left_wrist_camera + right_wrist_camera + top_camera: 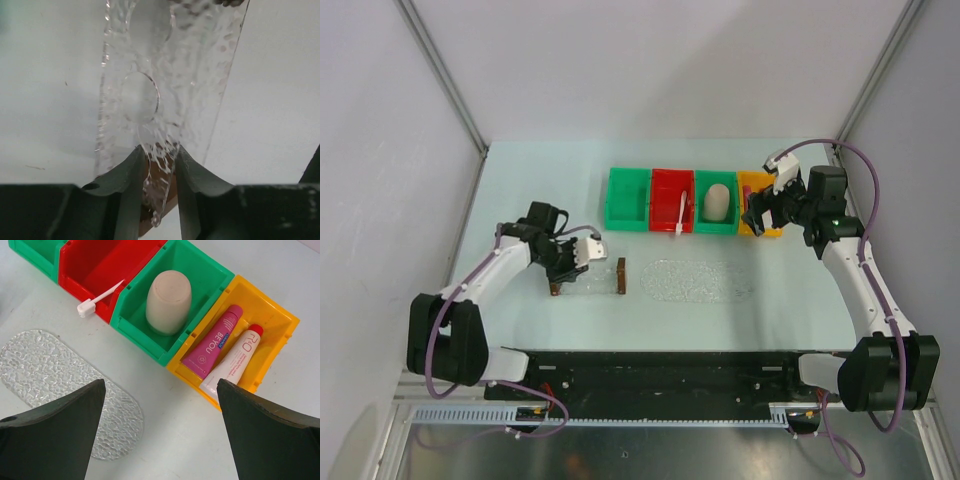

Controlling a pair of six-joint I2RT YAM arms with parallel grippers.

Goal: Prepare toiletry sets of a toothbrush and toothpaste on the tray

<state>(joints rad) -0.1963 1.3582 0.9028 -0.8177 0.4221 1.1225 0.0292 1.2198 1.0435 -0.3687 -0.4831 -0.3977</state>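
Observation:
The clear bumpy tray (pixel 603 278) with brown end handles lies left of centre. My left gripper (pixel 588 252) is at its left end. In the left wrist view the left gripper (pixel 157 150) is closing on the tray (pixel 150 60), with the clear wall and a brown block seen between the fingers. The white toothbrush (pixel 678 215) leans out of the red bin (pixel 665 195), and its head (pixel 86 307) pokes over the front wall. The magenta toothpaste (pixel 212 342) lies in the yellow bin (pixel 270 315). My right gripper (pixel 161 385) hangs open in front of that bin, holding nothing.
A clear bumpy oblong sheet (pixel 698 280) lies flat at the table's middle. A beige cup (pixel 168 300) stands in a green bin (pixel 210 275). A white tube with a red cap (pixel 235 362) lies beside the toothpaste. Another green bin (pixel 628 198) ends the row on the left.

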